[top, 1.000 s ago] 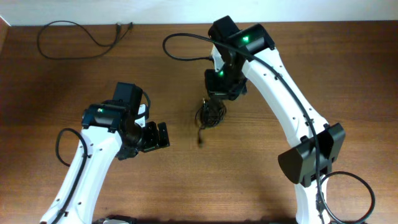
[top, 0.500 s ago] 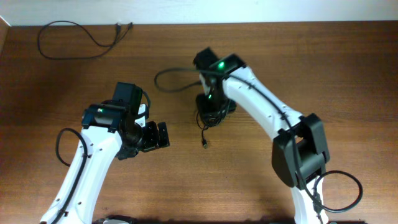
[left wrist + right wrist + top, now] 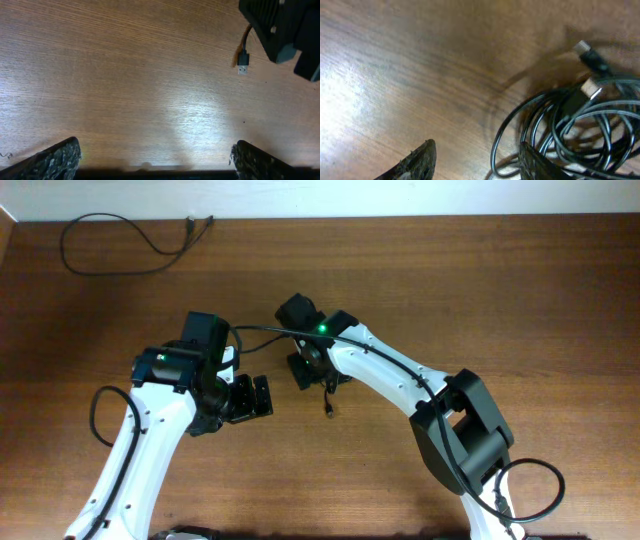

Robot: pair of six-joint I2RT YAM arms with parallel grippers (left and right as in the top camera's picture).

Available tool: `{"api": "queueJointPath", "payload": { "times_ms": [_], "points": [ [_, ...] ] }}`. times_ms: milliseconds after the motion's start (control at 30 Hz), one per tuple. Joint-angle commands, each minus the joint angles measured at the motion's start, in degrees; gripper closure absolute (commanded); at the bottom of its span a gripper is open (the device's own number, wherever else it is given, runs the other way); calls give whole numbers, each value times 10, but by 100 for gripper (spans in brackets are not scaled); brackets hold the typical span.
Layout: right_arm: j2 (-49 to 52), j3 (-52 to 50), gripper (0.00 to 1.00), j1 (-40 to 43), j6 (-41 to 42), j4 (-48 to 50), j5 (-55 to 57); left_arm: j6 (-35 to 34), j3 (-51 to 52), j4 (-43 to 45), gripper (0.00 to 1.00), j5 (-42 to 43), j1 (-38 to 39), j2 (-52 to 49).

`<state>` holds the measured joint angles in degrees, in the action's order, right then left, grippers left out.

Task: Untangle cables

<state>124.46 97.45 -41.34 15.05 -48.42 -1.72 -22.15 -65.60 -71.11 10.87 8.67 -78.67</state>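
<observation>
A knot of thin black cables with silver plug ends lies at the right of the right wrist view. My right gripper is open, low over the table; its right finger sits in the knot's edge and one loop lies between the fingers. In the overhead view the right gripper covers most of the knot, and one plug end trails out toward the front. That plug also shows in the left wrist view. My left gripper is open and empty, left of the knot; its fingers frame bare wood.
A separate thin black cord lies looped at the far left back corner of the brown wooden table. The right arm's own thick cable arcs over toward my left arm. The right arm's body fills the left wrist view's top right.
My right gripper has swung left and toward the front, from behind the knot to down over it. The knot and trailing plug have barely shifted. My left arm has not moved.
</observation>
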Motion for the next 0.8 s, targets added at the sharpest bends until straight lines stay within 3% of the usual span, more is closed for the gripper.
{"api": "queueJointPath", "payload": {
  "times_ms": [0, 133, 367, 467, 500, 533, 667, 767],
  "points": [
    [10, -5, 48, -3, 2, 10, 16, -3, 1, 0, 1, -2, 2, -1],
    [27, -5, 57, -3, 2, 12, 14, -3, 1, 0, 1, -2, 2, -1],
    [52, -7, 60, -3, 2, 11, 16, -3, 1, 0, 1, -2, 2, -1],
    [49, -2, 89, -2, 4, 5, 17, -3, 1, 0, 1, -2, 2, -1],
    [43, 14, 96, 2, 4, -10, 18, -3, 1, 0, 1, -2, 2, -1],
    [37, 31, 96, 6, 4, -30, 18, -3, 0, 0, 1, -2, 2, -1],
    [6, 258, 96, 29, 24, -239, 13, -3, 1, -1, 1, -2, 2, -1],
    [-1, 473, 96, 42, 23, -368, -97, -3, 0, -1, 1, -2, 2, -1]
  ]
}}
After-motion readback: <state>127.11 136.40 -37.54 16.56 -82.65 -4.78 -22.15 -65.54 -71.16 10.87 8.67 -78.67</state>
